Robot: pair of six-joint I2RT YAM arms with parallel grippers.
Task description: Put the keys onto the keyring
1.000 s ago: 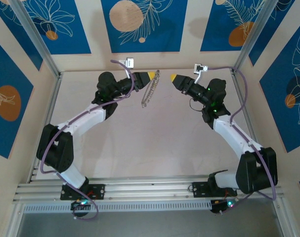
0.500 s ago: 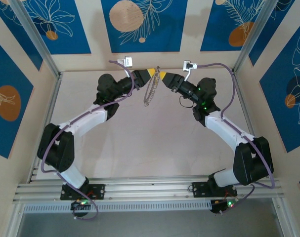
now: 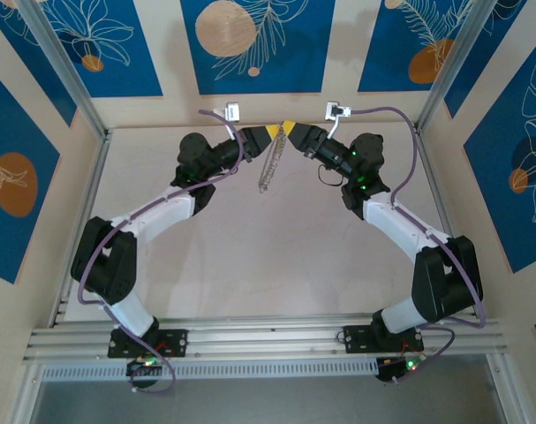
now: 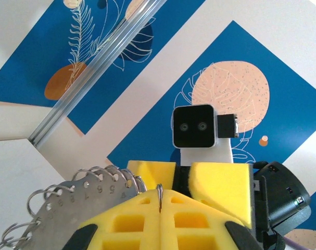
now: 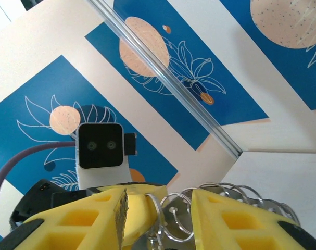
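High at the back of the table, my left gripper point(image 3: 274, 132) is shut on a thin wire loop of the keyring point(image 3: 268, 165), which hangs below it. In the left wrist view the yellow fingers point(image 4: 121, 224) pinch that loop, and the keyring's grey numbered plate with its wire rings point(image 4: 69, 200) spreads to the left. My right gripper point(image 3: 290, 130) meets the left one tip to tip. Its jaws point(image 5: 159, 195) stand open around the keyring's rings point(image 5: 215, 208) and one yellow left fingertip point(image 5: 139, 213). The keys are out of view.
The back wall with its blue leaf panels point(image 3: 257, 44) rises close behind both grippers. Aluminium frame posts point(image 3: 69, 79) stand at the back corners. The beige table point(image 3: 268, 256) stretches out below the arms.
My right gripper has swung left and back until its tips reach the left gripper and the keyring. The left gripper has held its grip, and the keyring now hangs narrower.
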